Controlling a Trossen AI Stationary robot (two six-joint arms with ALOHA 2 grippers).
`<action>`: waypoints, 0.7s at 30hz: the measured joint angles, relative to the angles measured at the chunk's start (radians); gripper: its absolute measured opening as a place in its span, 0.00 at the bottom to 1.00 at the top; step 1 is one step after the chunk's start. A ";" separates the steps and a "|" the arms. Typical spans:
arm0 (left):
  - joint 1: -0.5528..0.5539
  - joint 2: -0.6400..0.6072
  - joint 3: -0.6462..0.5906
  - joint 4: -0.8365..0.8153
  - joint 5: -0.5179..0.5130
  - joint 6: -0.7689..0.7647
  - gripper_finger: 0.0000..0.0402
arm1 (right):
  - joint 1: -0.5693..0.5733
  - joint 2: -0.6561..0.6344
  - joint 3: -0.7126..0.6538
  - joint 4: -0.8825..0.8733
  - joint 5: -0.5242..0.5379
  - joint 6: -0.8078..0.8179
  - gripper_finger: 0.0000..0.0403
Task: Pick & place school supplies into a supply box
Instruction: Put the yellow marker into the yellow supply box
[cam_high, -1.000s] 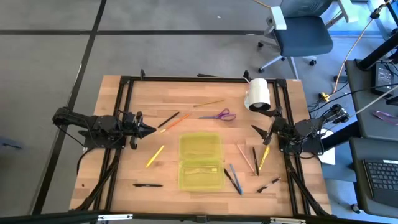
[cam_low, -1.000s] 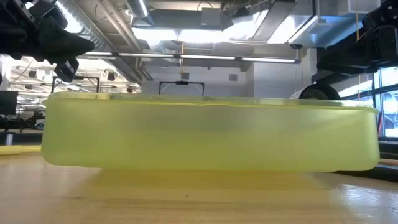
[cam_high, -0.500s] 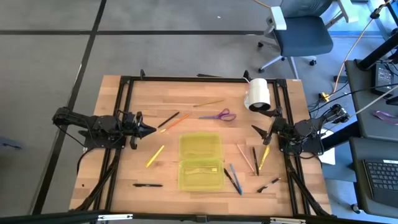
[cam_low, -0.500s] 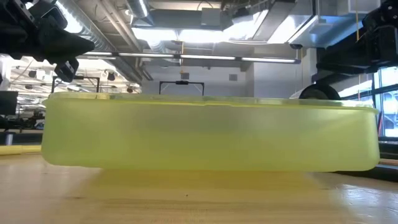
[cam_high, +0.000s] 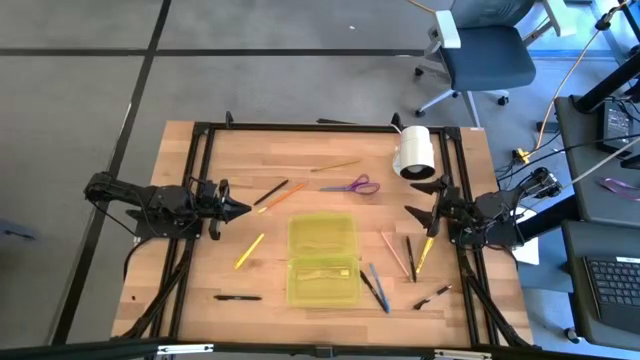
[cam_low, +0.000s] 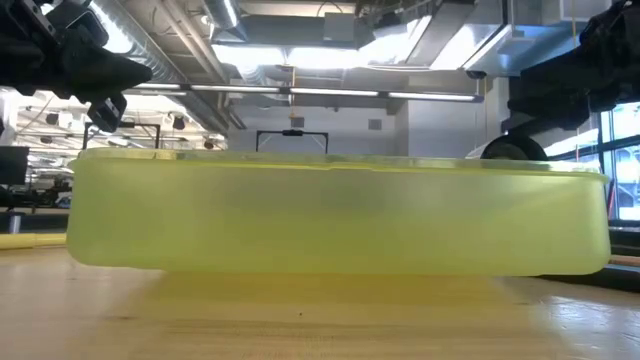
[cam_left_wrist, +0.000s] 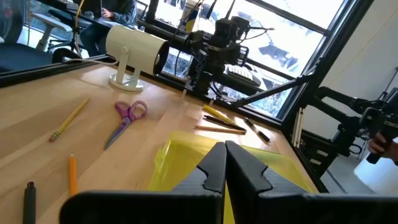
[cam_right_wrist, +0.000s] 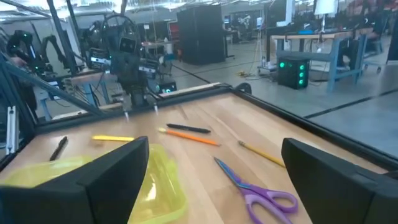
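High view: the supply box (cam_high: 323, 259) lies open at the middle of the wooden table (cam_high: 300, 150), both halves flat. It may already hold a pencil or two, though the translucent plastic makes that hard to confirm.

Far left of the box, the left gripper (cam_high: 243, 210) hangs with its fingers pressed together, holding nothing. Between it and the box lies a yellow pencil (cam_high: 249, 250), with a black pen (cam_high: 237, 297) nearer the table's front edge. Behind the box, toward its left, a black pen and orange pencil (cam_high: 277, 194) lie side by side; the purple-handled scissors (cam_high: 352, 185) and a wood-coloured pencil (cam_high: 335, 166) sit behind its middle.

Just right of the box are a blue pen and a black one (cam_high: 374, 287), then a cluster of pencils (cam_high: 410, 256), and a short black marker (cam_high: 431, 296) toward the front. The right gripper (cam_high: 420, 201) hovers right of the box, above that cluster, fingers spread wide and empty.

Judged from this, the task is at an approach step: no item is in hand. The next move calls for the right gripper to descend over one slim pencil and close across it.

A white cylindrical lamp (cam_high: 416, 152) stands behind and right of the box, clear of the path. The closely packed pencils are the likelier hindrance.
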 joint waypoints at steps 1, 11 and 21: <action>0.000 0.000 0.000 0.000 0.000 0.000 0.01 | 0.000 0.000 0.000 0.000 0.000 -0.001 0.92; 0.000 0.000 0.000 0.000 -0.005 0.000 0.01 | 0.000 0.000 0.000 0.024 -0.004 0.264 0.92; 0.000 0.000 0.000 0.003 -0.061 0.000 0.01 | 0.000 0.000 0.000 0.060 -0.004 0.340 0.92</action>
